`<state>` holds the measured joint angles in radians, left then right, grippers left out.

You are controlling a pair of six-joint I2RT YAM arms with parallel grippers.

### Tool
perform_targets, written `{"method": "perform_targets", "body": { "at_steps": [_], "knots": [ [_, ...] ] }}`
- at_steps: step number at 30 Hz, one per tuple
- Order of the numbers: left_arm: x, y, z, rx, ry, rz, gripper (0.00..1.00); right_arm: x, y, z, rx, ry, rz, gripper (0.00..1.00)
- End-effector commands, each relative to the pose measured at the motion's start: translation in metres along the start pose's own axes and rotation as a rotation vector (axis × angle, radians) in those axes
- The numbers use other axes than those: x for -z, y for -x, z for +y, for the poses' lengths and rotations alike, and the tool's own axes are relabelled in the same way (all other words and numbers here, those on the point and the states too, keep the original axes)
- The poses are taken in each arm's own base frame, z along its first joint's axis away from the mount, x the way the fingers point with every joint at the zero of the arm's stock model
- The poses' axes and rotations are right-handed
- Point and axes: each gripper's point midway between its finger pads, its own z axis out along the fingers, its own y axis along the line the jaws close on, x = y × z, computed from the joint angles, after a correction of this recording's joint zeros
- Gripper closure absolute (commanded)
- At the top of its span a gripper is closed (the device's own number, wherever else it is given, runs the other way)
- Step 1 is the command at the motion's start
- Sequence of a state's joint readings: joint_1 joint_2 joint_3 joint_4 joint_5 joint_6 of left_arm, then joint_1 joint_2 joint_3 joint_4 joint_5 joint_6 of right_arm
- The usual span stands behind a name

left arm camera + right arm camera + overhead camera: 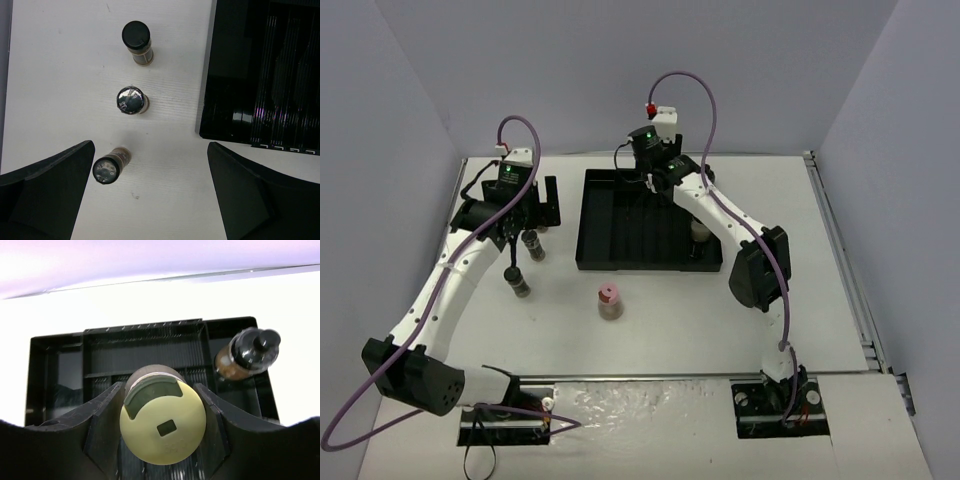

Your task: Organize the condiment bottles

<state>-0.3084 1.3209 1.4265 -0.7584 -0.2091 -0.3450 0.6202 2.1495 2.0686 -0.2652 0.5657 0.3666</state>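
My right gripper [159, 395] is shut on the pale bottle with the yellow cap [162, 425], holding it over the black ribbed tray [60, 375]. In the top view this gripper [656, 176] is at the tray's far end. A brown bottle with a black top [248, 353] stands in the tray's corner; the top view shows it [700, 232] beside the right arm. My left gripper [150, 167] is open and empty above the table. Three dark-capped bottles [136, 37] [131, 99] [106, 168] stand below it, the nearest by its left finger. The pink-capped bottle [610, 300] stands alone in front of the tray.
The tray [620, 255] lies at the table's middle back; its corner shows in the left wrist view [220, 125]. All three of the dark bottles [533, 246] [518, 285] show left of it. Grey walls enclose the table on three sides.
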Motion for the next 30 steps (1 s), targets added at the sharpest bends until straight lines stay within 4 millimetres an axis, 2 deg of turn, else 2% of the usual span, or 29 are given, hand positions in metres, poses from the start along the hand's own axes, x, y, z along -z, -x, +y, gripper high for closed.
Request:
{"method": "perform_targets", "body": {
  "at_steps": [1,3,8,13,24,30],
  "knots": [
    [0.011,0.022,-0.007,0.024,-0.033,-0.083,0.07,-0.024,0.034,-0.01,-0.053,0.019,-0.068,1.0],
    [0.011,0.022,-0.006,0.025,-0.031,-0.082,0.07,-0.039,0.034,-0.016,-0.066,0.018,-0.072,1.0],
    [0.01,0.021,-0.007,0.028,-0.034,-0.08,0.07,-0.063,0.037,-0.022,-0.079,0.025,-0.092,1.0],
    [0.011,0.02,-0.008,0.024,-0.035,-0.081,0.07,-0.086,0.029,-0.028,-0.09,0.026,-0.095,1.0],
    [0.013,0.022,-0.007,0.02,-0.03,-0.086,0.07,-0.114,0.003,-0.027,-0.061,0.011,-0.079,1.0],
    [0.014,0.022,-0.006,0.016,-0.027,-0.086,0.07,-0.122,-0.006,-0.027,-0.043,0.001,-0.068,1.0]
  ]
}}
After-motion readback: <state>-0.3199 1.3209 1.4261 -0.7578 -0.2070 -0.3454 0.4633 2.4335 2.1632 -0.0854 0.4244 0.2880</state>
